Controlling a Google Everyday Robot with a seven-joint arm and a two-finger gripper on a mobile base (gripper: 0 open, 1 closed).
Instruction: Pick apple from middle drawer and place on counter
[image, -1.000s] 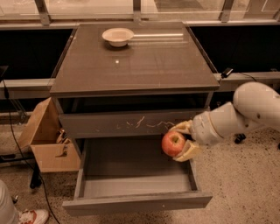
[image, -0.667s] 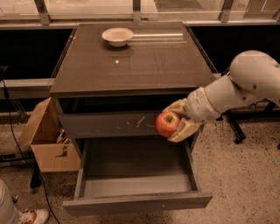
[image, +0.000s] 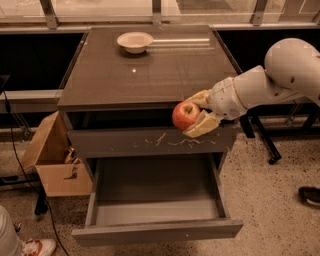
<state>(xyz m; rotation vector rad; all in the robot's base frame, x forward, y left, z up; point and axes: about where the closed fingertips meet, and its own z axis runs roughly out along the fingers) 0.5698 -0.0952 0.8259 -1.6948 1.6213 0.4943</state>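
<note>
Speckled stone flooring and a dark window wall surround a grey drawer cabinet seen from above and in front. Two tan fingers are clenched on the apple, one above it and one below. The apple is red with a paler patch. It hangs in the air just under the front edge of the counter, toward the cabinet's right side, and touches neither the counter nor any drawer. The gripper sits at the end of a thick white arm that reaches in from the right edge of the view. Just below the apple is the closed upper drawer front, marked with white scratches. Below it the middle drawer is pulled well out, its smooth grey floor showing. On the glossy counter, near the back edge and left of centre, rests a pale shallow bowl, well apart from the apple. To the left of the cabinet stands an open cardboard box with small items inside. A shoe shows at the bottom left corner, and a dark shoe at the right edge.
</note>
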